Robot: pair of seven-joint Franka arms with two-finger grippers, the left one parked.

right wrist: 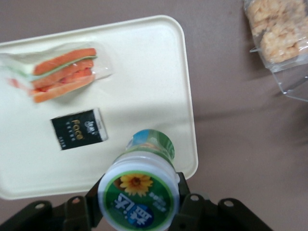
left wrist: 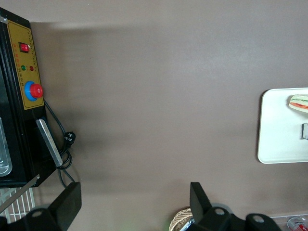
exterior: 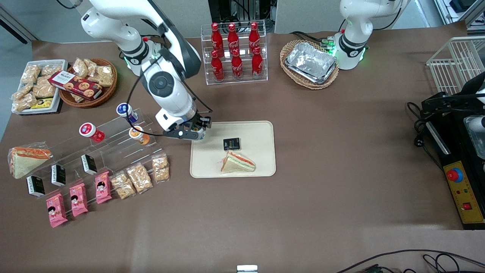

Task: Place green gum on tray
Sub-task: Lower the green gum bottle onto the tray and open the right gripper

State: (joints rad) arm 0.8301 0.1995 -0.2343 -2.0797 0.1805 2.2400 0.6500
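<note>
Our end effector (exterior: 197,133) pinches the green gum (right wrist: 139,190) above the tray's (exterior: 261,131) corner toward the working arm's end. We should lower it upright onto bare tray, clear of the black packet (exterior: 231,143) and sandwich (exterior: 238,163).

Tray (left wrist: 274,139) on brown table (left wrist: 154,96), sandwich (left wrist: 299,102) on it; control box (left wrist: 21,96) well apart.
</note>
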